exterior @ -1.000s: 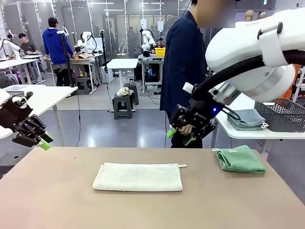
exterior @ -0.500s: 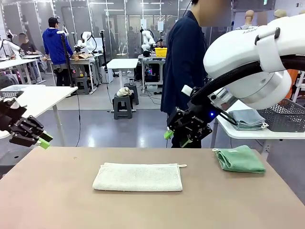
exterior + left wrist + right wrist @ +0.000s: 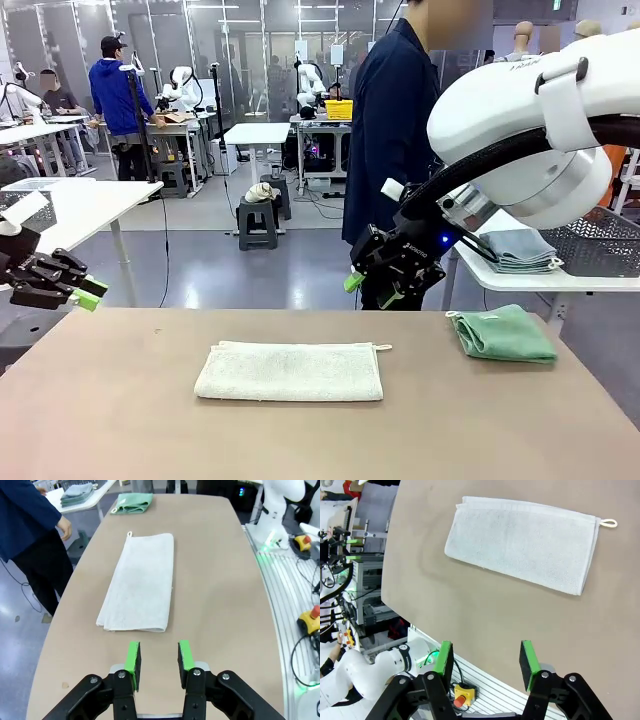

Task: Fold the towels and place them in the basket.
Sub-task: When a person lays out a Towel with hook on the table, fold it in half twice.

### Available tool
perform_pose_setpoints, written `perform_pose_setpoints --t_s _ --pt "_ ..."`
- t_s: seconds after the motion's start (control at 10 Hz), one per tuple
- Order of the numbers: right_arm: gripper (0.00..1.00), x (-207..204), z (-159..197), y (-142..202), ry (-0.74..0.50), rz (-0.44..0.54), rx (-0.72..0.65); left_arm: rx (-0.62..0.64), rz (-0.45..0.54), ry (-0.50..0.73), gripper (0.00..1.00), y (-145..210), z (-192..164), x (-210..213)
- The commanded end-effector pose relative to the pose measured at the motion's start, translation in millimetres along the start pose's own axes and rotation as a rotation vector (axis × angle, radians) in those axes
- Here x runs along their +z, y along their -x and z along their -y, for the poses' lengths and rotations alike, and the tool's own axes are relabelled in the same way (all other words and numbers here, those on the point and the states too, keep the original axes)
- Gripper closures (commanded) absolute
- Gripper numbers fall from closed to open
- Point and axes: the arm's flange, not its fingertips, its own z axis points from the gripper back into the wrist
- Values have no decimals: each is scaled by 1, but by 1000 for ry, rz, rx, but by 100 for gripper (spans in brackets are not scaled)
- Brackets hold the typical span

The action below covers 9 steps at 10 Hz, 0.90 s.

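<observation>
A cream-white towel (image 3: 290, 371) lies folded into a long strip at the table's middle, its small loop at the right end. It also shows in the wrist views, as the cream towel (image 3: 139, 582) and the cream towel (image 3: 522, 550). A mint green towel (image 3: 503, 333) lies folded small at the table's far right, seen again as the green towel (image 3: 131, 503). The dark grey mesh basket (image 3: 600, 250) stands on a white side table beyond it. My left gripper (image 3: 86, 292) (image 3: 158, 660) hovers open and empty off the table's left end. My right gripper (image 3: 372, 290) (image 3: 485, 661) hangs open and empty above the far edge.
A person in dark blue (image 3: 390, 130) stands at the far side, just behind my right gripper. A stack of grey-blue cloths (image 3: 518, 250) lies on the side table beside the basket. Bare tabletop (image 3: 150, 420) surrounds the cream towel.
My left gripper has turned a little but stayed at about the same height and place. My right gripper shifted slightly left early on, then held still. Neither towel has moved.
</observation>
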Motion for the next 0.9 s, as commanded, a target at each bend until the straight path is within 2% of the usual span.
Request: perform_pose_setpoints --t_s 0.0,0.1,0.2,0.4,0.6,0.8 --pt "33 1 -2 -1 10 -8 -18 9 -2 15 59 -8 -11 1" --pt "33 1 -2 -1 10 -8 -18 15 -30 16 59 -13 -10 -1" --pt "33 1 -2 -1 10 -8 -18 1 -5 9 59 -1 -5 -3" --pt "33 -2 11 -2 -4 17 -10 1 -5 9 59 -1 -5 -3" --pt "33 -27 36 -7 3 73 -62 1 -5 9 59 -1 -5 -3" --pt "33 -59 56 -16 -5 86 -105 1 -5 9 59 -1 -5 -3"
